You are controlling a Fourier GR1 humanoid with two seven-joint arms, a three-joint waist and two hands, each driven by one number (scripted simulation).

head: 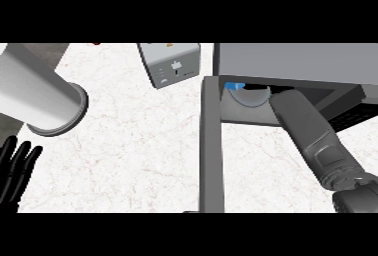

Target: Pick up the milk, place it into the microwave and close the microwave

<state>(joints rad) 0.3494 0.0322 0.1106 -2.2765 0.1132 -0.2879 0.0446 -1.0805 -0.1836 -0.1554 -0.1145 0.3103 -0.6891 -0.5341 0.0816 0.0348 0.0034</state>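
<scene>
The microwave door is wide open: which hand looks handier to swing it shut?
Probably the left hand: it rests open at the counter's left, on the door's outer side. The right forearm reaches inside the microwave.

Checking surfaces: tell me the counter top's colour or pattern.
White marble with faint veins, counter top, head view.

right hand (260,89): hidden inside the microwave (295,62), fingers unseen
milk (235,86): only a blue-and-white sliver shows
left hand (16,170): cut off at the near left edge
door (210,145): near end cut off
</scene>
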